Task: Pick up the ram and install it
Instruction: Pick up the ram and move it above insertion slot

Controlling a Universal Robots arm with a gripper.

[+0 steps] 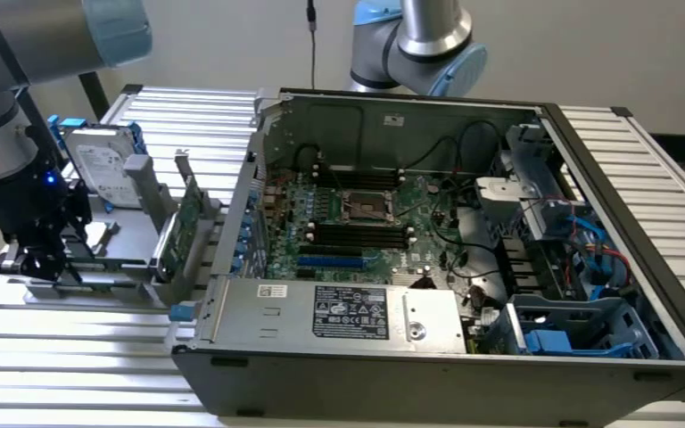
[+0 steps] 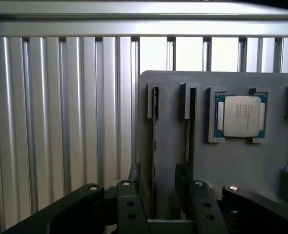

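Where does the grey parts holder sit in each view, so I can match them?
Exterior view: grey parts holder on the exterior view's left, beside the open computer case, below the gripper.
Wrist view: grey parts holder just beyond the open gripper, carrying the processor.
Shared landmark: the slatted metal table.

The ram [image 2: 155, 146] is being shown edge-on in the wrist view: a long, thin, dark strip w/ a faint green tint, its chips not being made out from this angle. It is being kept upright on its long edge in a narrow slot of the grey holder [image 2: 232, 165]. That slot is the one nearest the holder's outer side edge, running parallel to it & ending close to an end edge. The ram is being straddled by the gripper [image 2: 158, 178], w/ gaps being left on both sides; it is not being clamped.
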